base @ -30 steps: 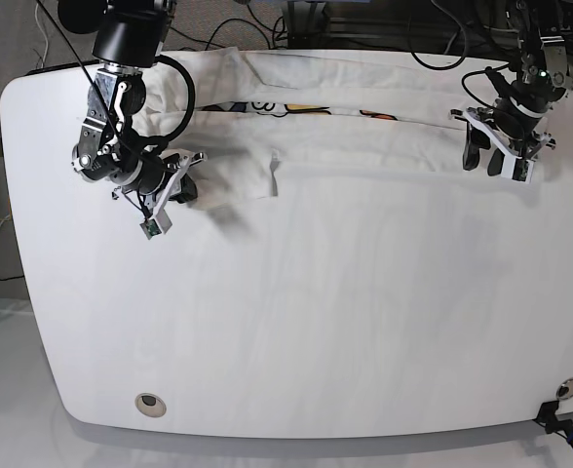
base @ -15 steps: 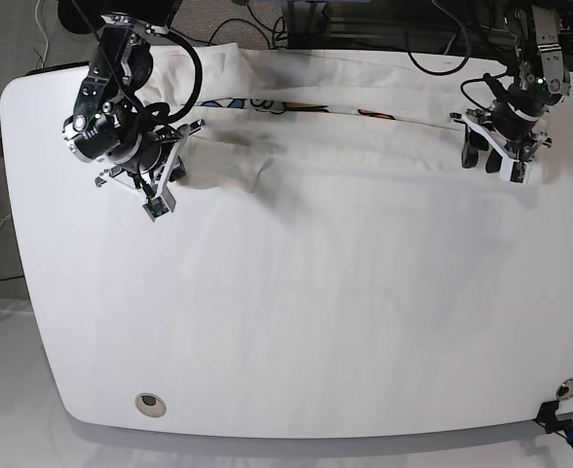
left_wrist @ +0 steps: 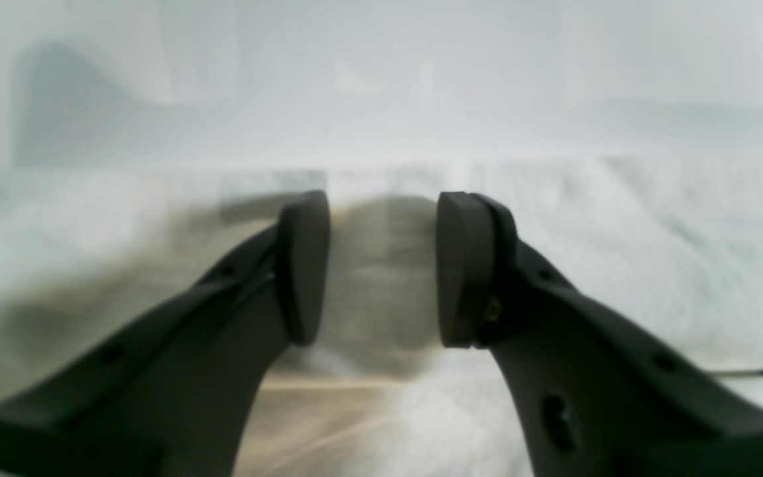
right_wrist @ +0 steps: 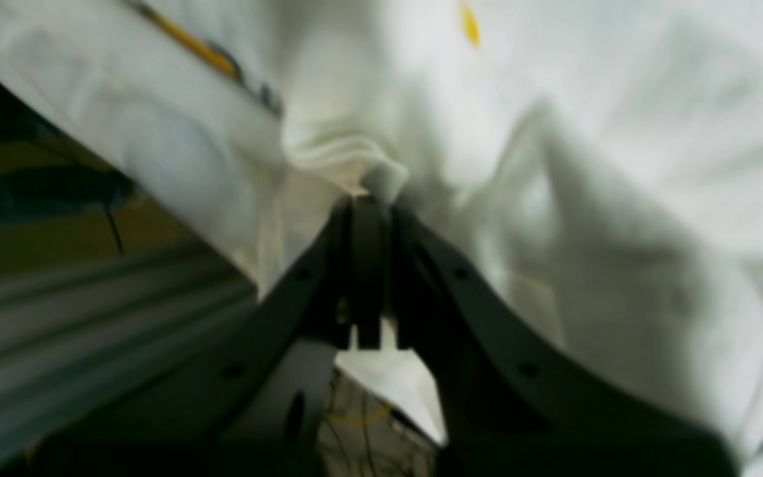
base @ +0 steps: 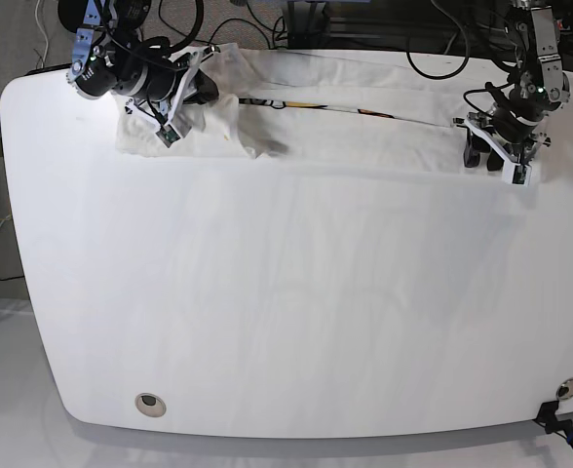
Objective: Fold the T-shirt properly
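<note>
Nearest the base camera, the broad white rounded tabletop (base: 296, 322) lies bare but for a small round grommet (base: 148, 402) near its front edge. Farther back, the large white cloth T-shirt (base: 355, 132) is seen stretched as a long band along the table's far edge, its long axis running left to right between the two arms, with a thin strip of coloured print showing along the fold. At the view's right end, the left gripper (left_wrist: 381, 265) is held over the cloth with its dark pads set moderately apart and nothing between them; the fabric lies just beyond and beneath the tips. At the view's left end, the right gripper (right_wrist: 368, 218) is closed on a bunched hem of the shirt, the pinched cloth puckering just above the jaws, though blur in the wrist view makes the depth of the bite hard to judge. The right arm is thus already attached to its end, and the shirt is judged to lie directly ahead of the unladen left gripper.
</note>
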You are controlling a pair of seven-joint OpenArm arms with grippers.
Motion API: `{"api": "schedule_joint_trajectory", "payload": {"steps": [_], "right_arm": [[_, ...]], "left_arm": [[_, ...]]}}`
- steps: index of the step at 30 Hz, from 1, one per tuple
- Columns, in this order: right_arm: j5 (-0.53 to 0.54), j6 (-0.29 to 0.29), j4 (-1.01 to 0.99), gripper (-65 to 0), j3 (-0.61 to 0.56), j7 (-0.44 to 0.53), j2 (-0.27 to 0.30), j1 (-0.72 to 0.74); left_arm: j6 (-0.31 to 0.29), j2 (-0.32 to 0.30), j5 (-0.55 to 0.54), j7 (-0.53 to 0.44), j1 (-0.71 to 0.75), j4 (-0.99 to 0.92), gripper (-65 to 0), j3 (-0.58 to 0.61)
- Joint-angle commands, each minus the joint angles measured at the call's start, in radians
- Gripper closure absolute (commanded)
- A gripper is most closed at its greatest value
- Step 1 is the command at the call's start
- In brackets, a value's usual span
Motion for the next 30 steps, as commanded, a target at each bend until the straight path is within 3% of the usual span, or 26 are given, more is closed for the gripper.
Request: {"api": "schedule_joint_trajectory", "payload": {"steps": [1,8,16,19,21,22,30], "right_arm": [[0.018,0.002,0.015,0.0,-0.002,0.015,0.06,-0.02],[0.014,0.002,0.012,0.0,-0.064,0.015,0.172,-0.017],[0.014,0.002,0.012,-0.4,-0.118,0.016,0.162,-0.064],[0.014,0.002,0.012,-22.8,-0.144,0.018,0.155,-0.064],[0.014,0.002,0.012,-34.7,-0.141,0.019,0.132,-0.061],[0.014,0.002,0.012,-37.5,-0.14,0.019,0.129,-0.056],[0.022,0.002,0.015,-32.8,-0.144,0.021,0.12,0.02]], "left_arm": [[0.0,-0.011,-0.009,-0.016,-0.009,0.011,-24.6,-0.006],[0.0,-0.011,-0.009,-0.016,-0.025,0.011,-24.6,-0.006],[0.0,-0.013,-0.009,-0.016,-0.025,0.009,-24.6,-0.006],[0.0,-0.013,-0.009,-0.016,-0.025,0.009,-24.6,-0.006],[0.0,-0.013,-0.009,-0.016,-0.025,0.009,-24.6,-0.006],[0.0,-0.013,-0.009,-0.016,-0.025,0.011,-24.6,-0.006],[0.0,-0.013,-0.009,-0.016,-0.021,0.017,-24.6,-0.008]]}}
